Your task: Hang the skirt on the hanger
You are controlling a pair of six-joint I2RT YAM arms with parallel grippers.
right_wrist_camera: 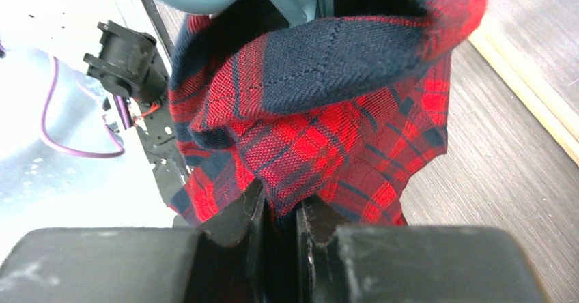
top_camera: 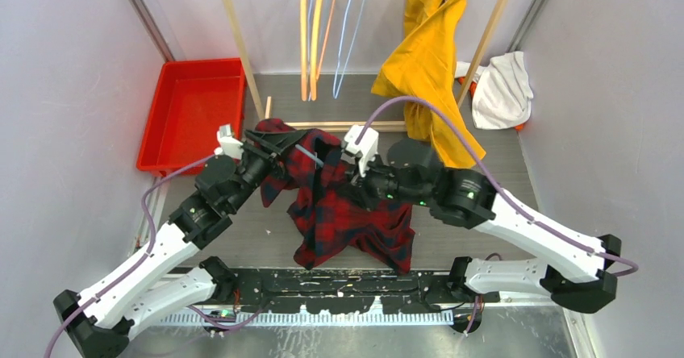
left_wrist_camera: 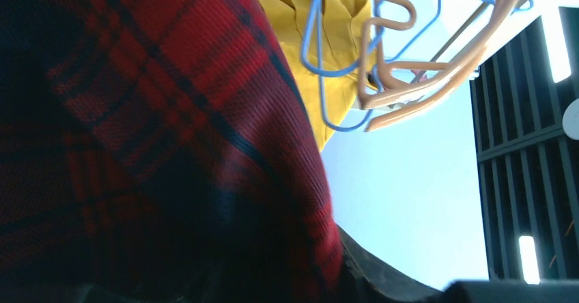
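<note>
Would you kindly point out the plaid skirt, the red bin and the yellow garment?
plaid skirt (top_camera: 347, 214), top external view, middle of the cloth
red bin (top_camera: 193, 108), top external view, its bare floor
yellow garment (top_camera: 419, 60), top external view, its hanging middle

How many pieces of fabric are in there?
3: plaid skirt in the middle, yellow garment hanging at the back, white cloth back right. Others may be hidden.

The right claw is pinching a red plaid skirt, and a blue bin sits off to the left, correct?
Not quite: the bin is red, not blue, as the top external view shows. The right claw does pinch the red plaid skirt.
</note>
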